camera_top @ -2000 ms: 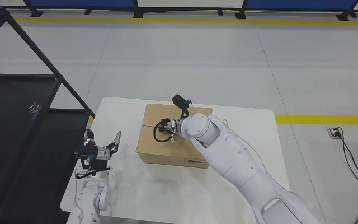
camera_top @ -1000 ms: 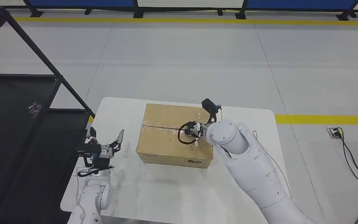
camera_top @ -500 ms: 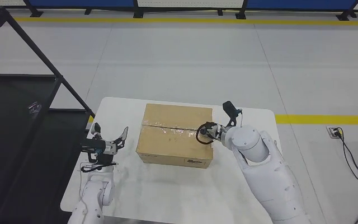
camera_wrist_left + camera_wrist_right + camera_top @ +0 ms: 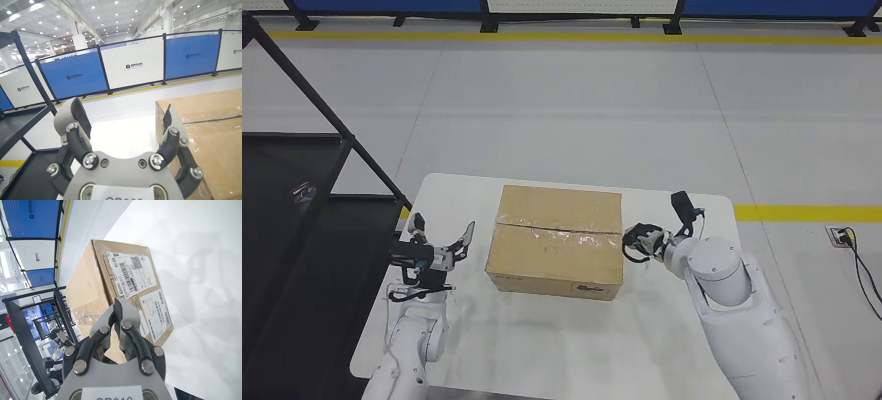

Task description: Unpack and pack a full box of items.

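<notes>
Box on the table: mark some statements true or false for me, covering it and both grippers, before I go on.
1. The box is closed, with clear tape over its top seam. True.
2. The left gripper is shut on the box. False: it is open and empty, beside the box.
3. The right gripper is shut and holds nothing. True.
4. The box stands on the black rack. False: it stands on the white table.
</notes>
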